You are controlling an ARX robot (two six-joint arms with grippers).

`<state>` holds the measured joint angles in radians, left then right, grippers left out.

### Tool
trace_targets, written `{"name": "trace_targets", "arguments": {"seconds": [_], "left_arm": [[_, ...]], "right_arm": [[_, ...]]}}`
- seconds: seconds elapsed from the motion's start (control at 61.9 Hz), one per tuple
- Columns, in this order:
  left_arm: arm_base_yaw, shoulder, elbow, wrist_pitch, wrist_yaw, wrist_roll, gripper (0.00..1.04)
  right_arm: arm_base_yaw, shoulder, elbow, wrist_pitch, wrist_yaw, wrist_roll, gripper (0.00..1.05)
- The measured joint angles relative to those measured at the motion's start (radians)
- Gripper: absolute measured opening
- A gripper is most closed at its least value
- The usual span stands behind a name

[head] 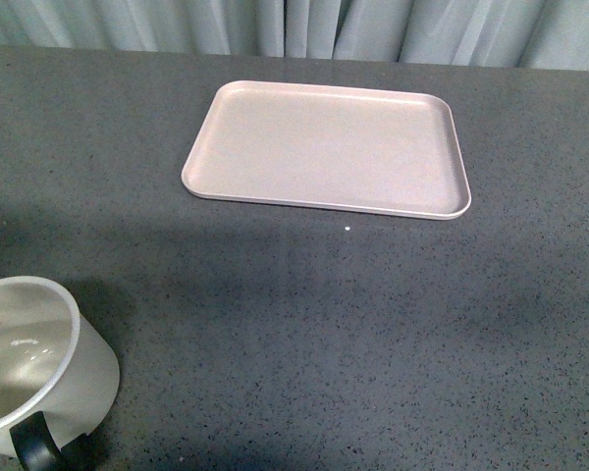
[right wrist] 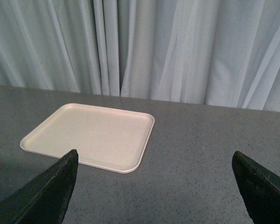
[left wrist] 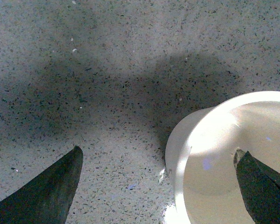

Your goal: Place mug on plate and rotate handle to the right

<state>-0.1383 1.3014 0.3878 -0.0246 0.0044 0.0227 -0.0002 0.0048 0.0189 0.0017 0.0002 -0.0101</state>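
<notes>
Mug: the mug (head: 29,363) stands upright on the grey table (head: 373,324) in the front view's 8 o'clock corner. It is well apart from the plate (head: 324,147), which lies toward 1 o'clock from it.
Handle: the black handle (head: 34,446) is on the mug's 6 o'clock side, facing the robot rather than the right.
Left gripper: the left gripper (left wrist: 157,150) has its jaws spread wide. One finger (left wrist: 261,186) is down inside the mug's mouth and the other is outside over bare table. The mug's wall stands between them and nothing is pinched yet.
Right gripper: the right gripper (right wrist: 154,153) hangs with its jaws wide apart and empty, facing the plate and the curtain (right wrist: 177,46).
Step in hand: by my judgement, taking hold of the mug by its wall.
How to do it well: close squarely on the wall, deep enough that the smooth side does not slip. Lift straight up so the mug does not tip. Carry it toward 1 o'clock and set it on the plate's flat middle, clear of the raised rim. Then turn the handle from 6 o'clock to 3 o'clock.
Cut off: the front view crops the mug's left side, its base and part of the handle.
Hidden: the mug's outer face is partly out of view. A small dark tip inside the mug at the picture's edge is probably the inner finger.
Hard to make out: whether either finger touches the wall cannot be told.
</notes>
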Motion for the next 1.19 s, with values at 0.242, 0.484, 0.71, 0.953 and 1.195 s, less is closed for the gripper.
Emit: {"name": "trace_targets", "arguments": {"seconds": [0.242, 0.484, 0.71, 0.953, 1.195], "left_arm": [[-0.023, 0.064, 0.0, 0.033, -0.003, 0.001, 0.68], [-0.039, 0.085, 0.0, 0.033, -0.012, -0.001, 0.32], [-0.045, 0.073, 0.008, 0.013, 0.003, -0.035, 0.02], [-0.092, 0.018, 0.057, -0.103, -0.02, -0.069, 0.02], [-0.195, 0.16, 0.338, -0.154, -0.052, -0.147, 0.02]], "right_arm": [[0.0, 0.0, 0.0, 0.0, 0.0, 0.0, 0.96], [0.0, 0.0, 0.0, 0.0, 0.0, 0.0, 0.96], [0.0, 0.0, 0.0, 0.0, 0.0, 0.0, 0.96], [0.0, 0.0, 0.0, 0.0, 0.0, 0.0, 0.96], [0.0, 0.0, 0.0, 0.0, 0.0, 0.0, 0.96]]}}
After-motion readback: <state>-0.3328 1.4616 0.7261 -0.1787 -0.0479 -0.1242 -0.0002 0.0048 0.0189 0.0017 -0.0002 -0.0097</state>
